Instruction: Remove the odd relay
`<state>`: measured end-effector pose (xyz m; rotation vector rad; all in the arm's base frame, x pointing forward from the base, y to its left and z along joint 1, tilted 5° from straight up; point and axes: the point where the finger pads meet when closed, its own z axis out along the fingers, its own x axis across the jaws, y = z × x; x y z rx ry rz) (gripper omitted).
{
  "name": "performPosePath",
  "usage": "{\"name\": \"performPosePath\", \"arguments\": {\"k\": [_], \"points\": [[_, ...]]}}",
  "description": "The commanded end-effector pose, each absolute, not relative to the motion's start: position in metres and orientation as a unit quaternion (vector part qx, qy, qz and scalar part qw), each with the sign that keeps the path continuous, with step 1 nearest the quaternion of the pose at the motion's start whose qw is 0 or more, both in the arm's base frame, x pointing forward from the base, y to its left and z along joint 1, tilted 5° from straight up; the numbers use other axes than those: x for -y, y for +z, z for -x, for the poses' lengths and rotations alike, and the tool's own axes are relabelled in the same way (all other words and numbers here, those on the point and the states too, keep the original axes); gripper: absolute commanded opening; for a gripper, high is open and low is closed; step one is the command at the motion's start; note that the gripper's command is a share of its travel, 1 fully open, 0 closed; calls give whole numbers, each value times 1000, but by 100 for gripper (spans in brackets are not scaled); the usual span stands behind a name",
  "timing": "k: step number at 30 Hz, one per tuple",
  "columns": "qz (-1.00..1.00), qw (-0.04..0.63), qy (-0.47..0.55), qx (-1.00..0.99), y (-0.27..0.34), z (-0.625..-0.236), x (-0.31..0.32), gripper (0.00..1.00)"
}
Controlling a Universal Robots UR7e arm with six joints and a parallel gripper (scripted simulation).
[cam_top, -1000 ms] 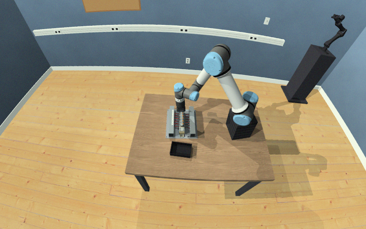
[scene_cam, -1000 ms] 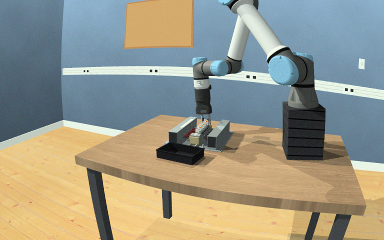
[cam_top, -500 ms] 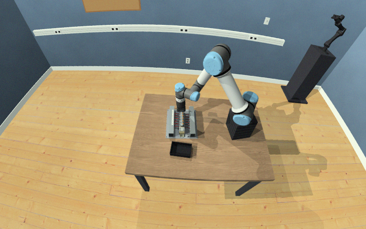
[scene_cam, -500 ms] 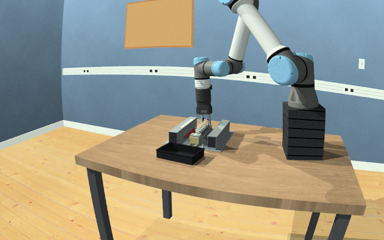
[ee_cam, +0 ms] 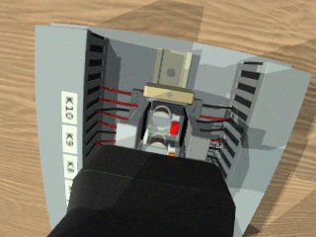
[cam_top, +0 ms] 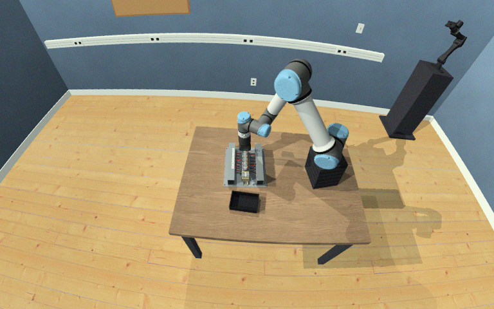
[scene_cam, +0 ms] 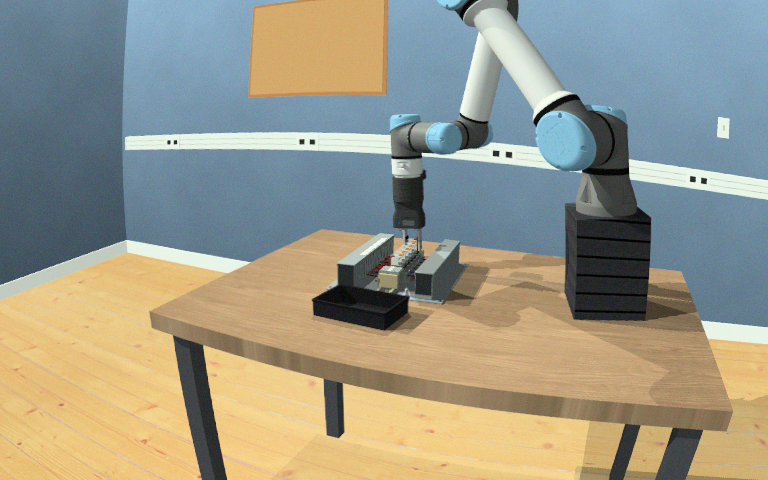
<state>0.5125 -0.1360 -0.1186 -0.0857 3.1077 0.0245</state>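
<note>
A red-buttoned, boxy relay (ee_cam: 167, 121) stands in line on the grey rectangular relay panel (cam_top: 228, 174) (scene_cam: 437, 277) (ee_cam: 55, 64), which lies flat near the open black rectangular tray (cam_top: 244, 208) (scene_cam: 348, 315).

Blue walls around me; pale power strip (cam_top: 204, 38) (scene_cam: 243, 142) with black sockets runs along the back one. Corkboard (cam_top: 151, 7) (scene_cam: 318, 48) at 11 o'clock in my top view, white switch plate (cam_top: 359, 28) (scene_cam: 723, 127) at 1. I see pale plank floor (cam_top: 109, 203) (scene_cam: 67, 362), knotty, white baseboard (cam_top: 163, 93) (scene_cam: 181, 255). Brown wood table (cam_top: 291, 222) (scene_cam: 509, 362), dark legs. Dark pedestal (cam_top: 417, 98) at 2 o'clock. Shadows fall across tabletop and floor.
</note>
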Motion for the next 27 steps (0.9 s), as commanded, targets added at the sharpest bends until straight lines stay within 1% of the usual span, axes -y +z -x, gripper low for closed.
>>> {"name": "performPosePath", "arguments": {"k": [1,27], "points": [[28,22,8,-999,-118,-513,136,0],[27,38,8,-999,-118,-512,136,0]]}}
